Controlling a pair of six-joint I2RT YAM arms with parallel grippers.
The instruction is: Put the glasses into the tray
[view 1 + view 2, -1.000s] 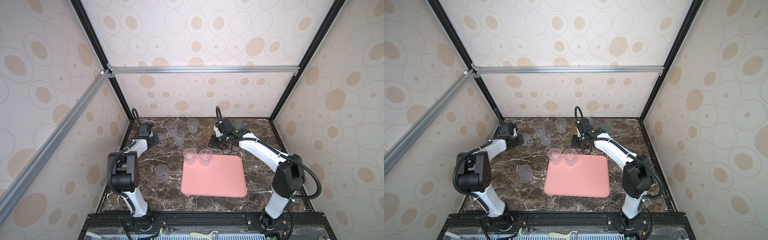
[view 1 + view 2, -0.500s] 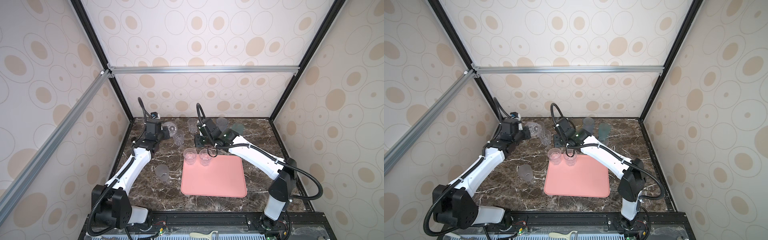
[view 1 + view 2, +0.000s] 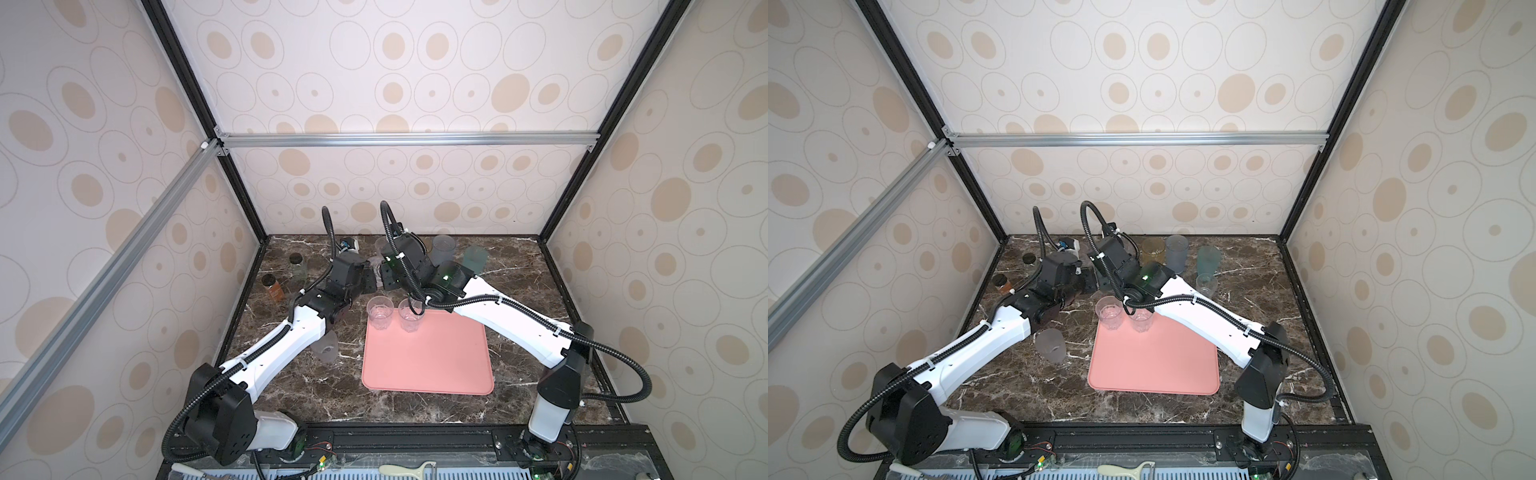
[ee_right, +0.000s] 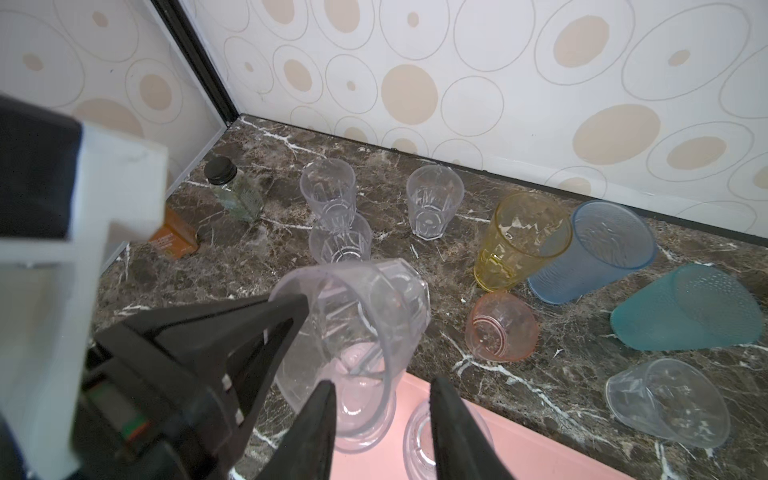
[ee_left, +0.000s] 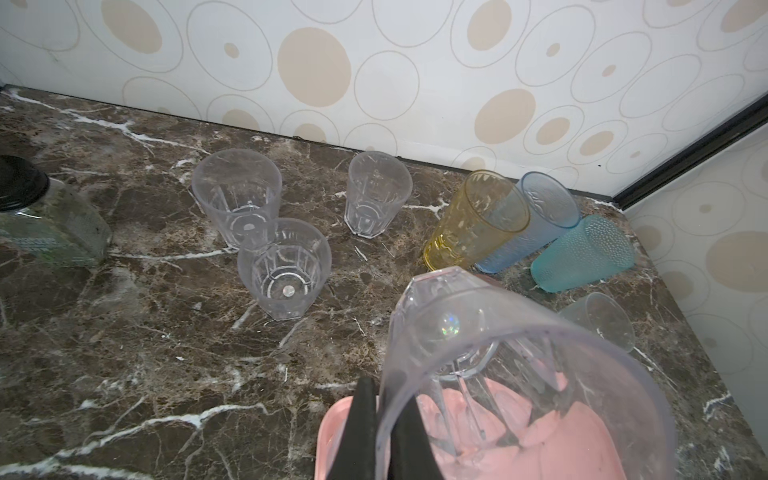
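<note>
Left gripper [image 5: 384,401]: we see both black fingers closed on the wall of a clear ribbed plastic tumbler [image 5: 540,374], one finger outside the rim and one inside. The tumbler is tilted and off the surface, above the far left corner of the flat salmon-pink rectangular tray [image 3: 428,365].

Right gripper [image 4: 384,384]: the fingers are partway apart, and we can make out nothing pinched between them. One finger overlaps a second clear tumbler [image 3: 410,318] standing on the tray's far edge. We cannot tell whether it touches.

A third clear tumbler [image 3: 380,312] stands just beside the second at the tray's far left corner. We cannot tell whether its base sits wholly inside the rim.

The other glasses are on the dark brown marble tabletop [image 3: 519,291]:
- Three more clear ribbed tumblers [image 5: 237,199] [image 5: 284,266] [image 5: 378,195] stand upright towards the back wall.
- An amber tinted tumbler [image 5: 473,224], a blue tinted tumbler [image 5: 528,224] and a teal dimpled tumbler [image 5: 582,253] are close together in a row near the back.
- A small pink tinted tumbler [image 4: 500,326] is between that row and the tray.
- A small clear cup [image 4: 665,403] is near the teal one.
- A frosted tumbler [image 3: 1050,345] is left of the tray, partly under the left arm.

Two bottles stand by the left wall, a black-capped clear bottle [image 4: 232,187] and a black-capped amber bottle [image 3: 272,286].
</note>
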